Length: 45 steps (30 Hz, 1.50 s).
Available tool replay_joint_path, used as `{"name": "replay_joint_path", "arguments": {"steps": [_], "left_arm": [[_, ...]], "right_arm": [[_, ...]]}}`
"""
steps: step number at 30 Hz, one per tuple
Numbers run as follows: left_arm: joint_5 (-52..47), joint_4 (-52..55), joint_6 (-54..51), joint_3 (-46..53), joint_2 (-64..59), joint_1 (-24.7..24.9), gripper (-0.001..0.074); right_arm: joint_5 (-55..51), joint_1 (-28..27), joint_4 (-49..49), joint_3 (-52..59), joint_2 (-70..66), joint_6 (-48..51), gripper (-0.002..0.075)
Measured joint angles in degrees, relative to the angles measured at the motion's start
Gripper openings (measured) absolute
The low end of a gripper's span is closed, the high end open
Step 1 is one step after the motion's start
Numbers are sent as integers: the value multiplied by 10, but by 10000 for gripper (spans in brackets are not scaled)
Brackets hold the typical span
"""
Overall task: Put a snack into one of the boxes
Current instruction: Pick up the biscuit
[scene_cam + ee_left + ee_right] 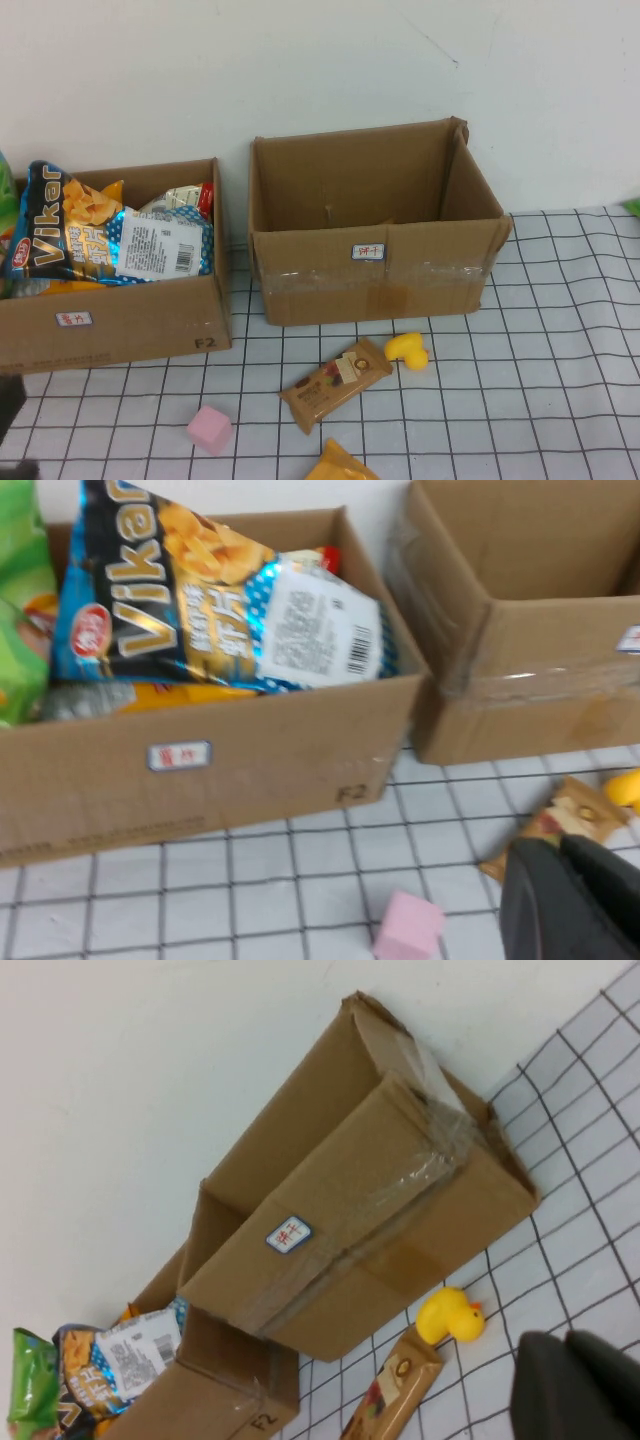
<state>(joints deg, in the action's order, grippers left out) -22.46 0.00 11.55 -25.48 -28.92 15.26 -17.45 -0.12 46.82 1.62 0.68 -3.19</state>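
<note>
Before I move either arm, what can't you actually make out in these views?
- Left gripper: only a dark blur at the left wrist view's edge.
- Right gripper: likewise cut off in the right wrist view.
- Larger box: its floor is hidden behind the front wall.
- Orange packet: cropped by the high view's lower edge.
- Box labels: too small to read.

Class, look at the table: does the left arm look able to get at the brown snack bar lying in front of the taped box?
Probably yes: the snack bar lies flat on open tablecloth, with only the rubber duck close beside it, though the left gripper is still well away from it.
</note>
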Motion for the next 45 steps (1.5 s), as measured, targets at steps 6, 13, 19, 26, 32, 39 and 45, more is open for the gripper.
{"name": "replay_joint_path", "arguments": {"steps": [6, 13, 19, 26, 32, 39, 45], "left_arm": [[-49, -15, -8, 35, 107, 4, -1], [-106, -14, -12, 39, 157, 4, -1], [-112, -13, -12, 42, 157, 4, -1], [-120, -13, -12, 53, 157, 4, -1], [-120, -13, -13, 53, 157, 4, -1], [-121, -13, -13, 53, 157, 4, -1], [-121, -13, -13, 53, 157, 4, -1]], "right_arm": [[5, 0, 5, 0, 0, 59, -1], [-59, 0, 5, -101, -26, 236, -1], [-181, 0, 5, -253, -168, 440, -1], [-386, 0, -17, -412, -354, 636, -1], [-515, 14, -78, -533, -473, 712, -1], [-521, 120, -190, -599, -560, 687, -1], [-493, 255, -275, -605, -662, 611, -1]]}}
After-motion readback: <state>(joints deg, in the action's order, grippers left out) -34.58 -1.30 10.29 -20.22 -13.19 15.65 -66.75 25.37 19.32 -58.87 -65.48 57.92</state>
